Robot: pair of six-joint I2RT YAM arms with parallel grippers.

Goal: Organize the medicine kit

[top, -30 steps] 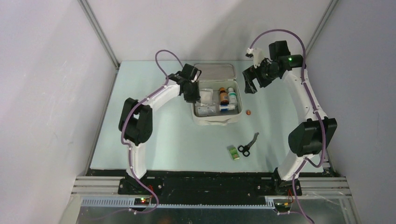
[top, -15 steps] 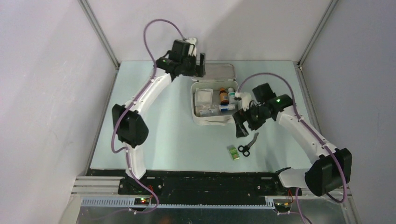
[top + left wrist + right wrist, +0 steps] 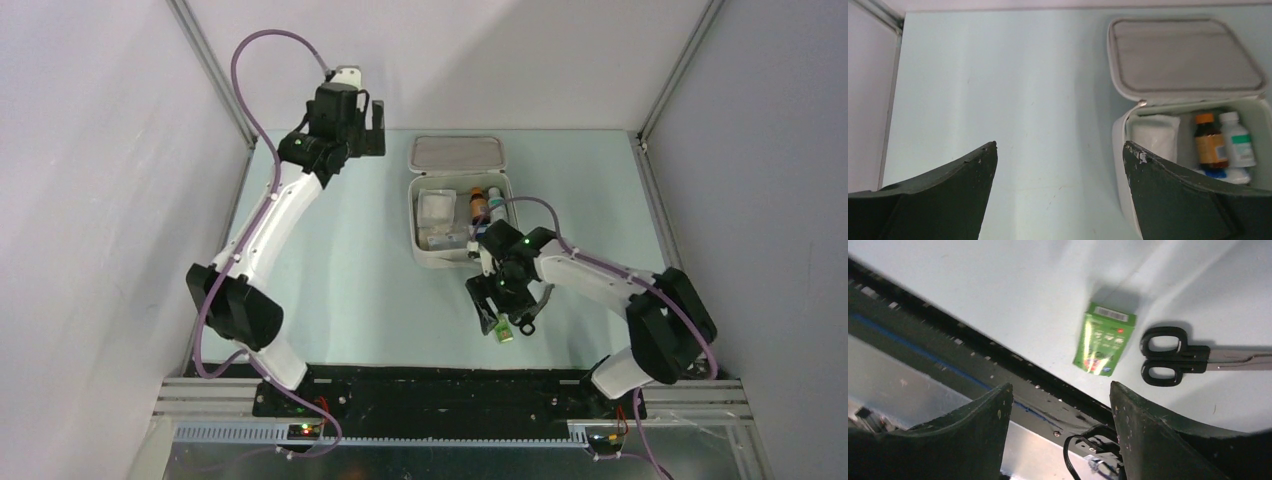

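Left gripper high at far left, jaws spread wide, empty. Medicine kit mid-table toward the back, lid open, bottles inside. Right gripper low in front of kit, jaws apart, nothing pinched, near green box; scissors just beside box.

Pale green table with open white medicine kit, 1 green box, 1 pair of scissors.

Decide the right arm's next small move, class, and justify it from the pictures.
Probably lower the right tool, open and empty, onto the green box below it and close. The box lies on the table beside the scissors, outside the open medicine kit.
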